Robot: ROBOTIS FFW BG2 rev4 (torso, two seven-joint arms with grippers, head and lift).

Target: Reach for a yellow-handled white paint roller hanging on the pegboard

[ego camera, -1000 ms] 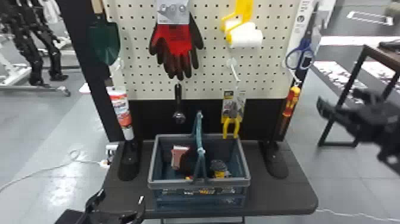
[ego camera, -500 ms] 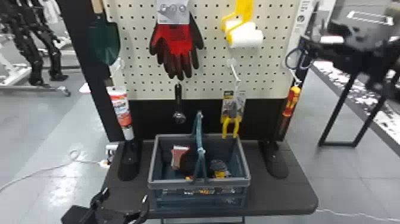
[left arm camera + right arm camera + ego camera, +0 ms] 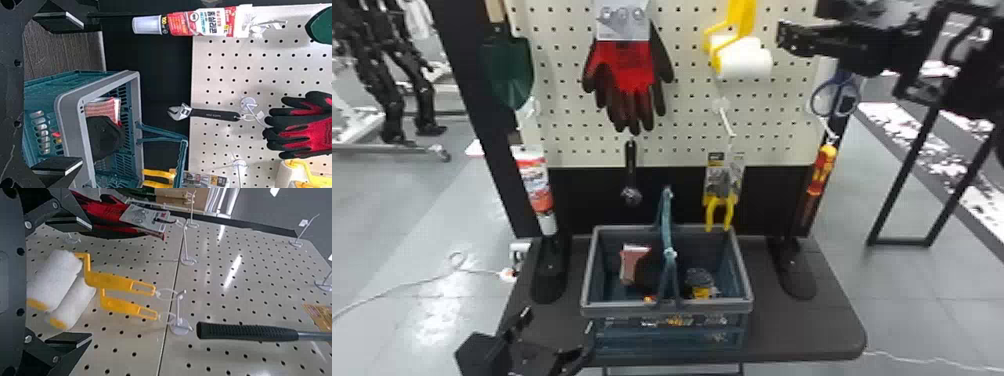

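1. Hanging from cream, perforated pegboard (image 3: 682, 125) at one o'clock: yellow-handled white paint roller (image 3: 744, 65), beside its twin (image 3: 751, 44).
2. Near, toward two o'clock: black right pincer (image 3: 802, 44), spread open, ungripping.
3. At seven o'clock, near gray-rimmed blue plastic basket (image 3: 622, 307): black left pincer (image 3: 558, 320), open.

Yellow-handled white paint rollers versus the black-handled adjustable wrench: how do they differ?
The yellow-handled white paint rollers hang as a pair, while the black-handled adjustable wrench hangs alone. The rollers end in fluffy white sleeves; the wrench ends in a bare metal head. The rollers hang high against the pegboard; the wrench hangs lower, its head before the black panel. Both hang handle end up.
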